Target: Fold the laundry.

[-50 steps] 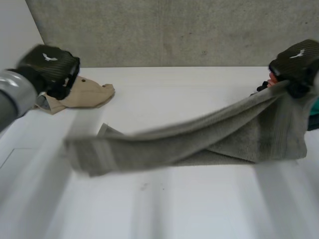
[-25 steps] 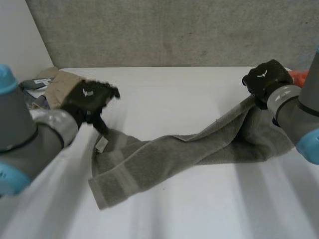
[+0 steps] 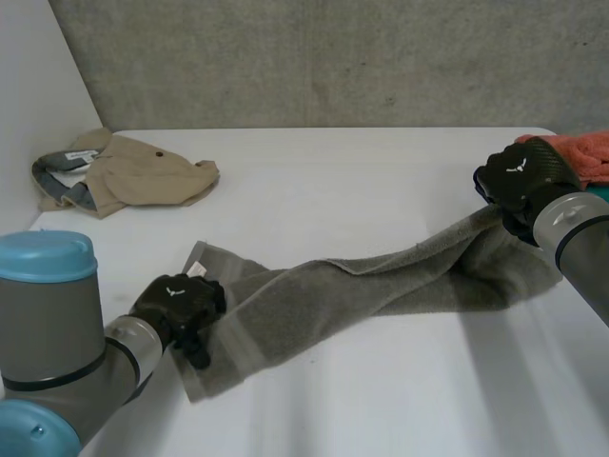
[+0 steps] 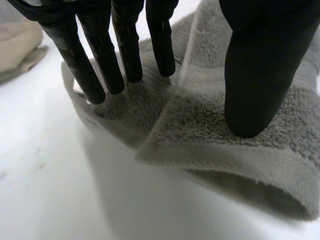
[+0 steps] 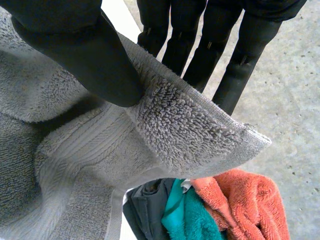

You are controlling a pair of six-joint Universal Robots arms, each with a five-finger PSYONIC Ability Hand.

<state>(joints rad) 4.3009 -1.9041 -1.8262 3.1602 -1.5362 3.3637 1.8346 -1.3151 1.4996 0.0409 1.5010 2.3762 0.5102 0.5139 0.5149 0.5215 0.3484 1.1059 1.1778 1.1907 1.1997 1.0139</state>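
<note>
Stretching out the grey towel (image 3: 381,281) before folding.
Right hand (image 3: 519,178) pinches one towel end; left hand (image 3: 177,303) presses spread fingers (image 4: 107,65) on the other, probably needing a pinch next.

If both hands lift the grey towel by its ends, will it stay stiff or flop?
Probably floppy: the grey towel sags to the table between the right hand, pinching one corner, and the left hand. Its looped pile likely grips well, so slipping seems unlikely.

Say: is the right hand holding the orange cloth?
No, the right hand pinches the grey towel; the orange cloth lies unheld beside it.
</note>
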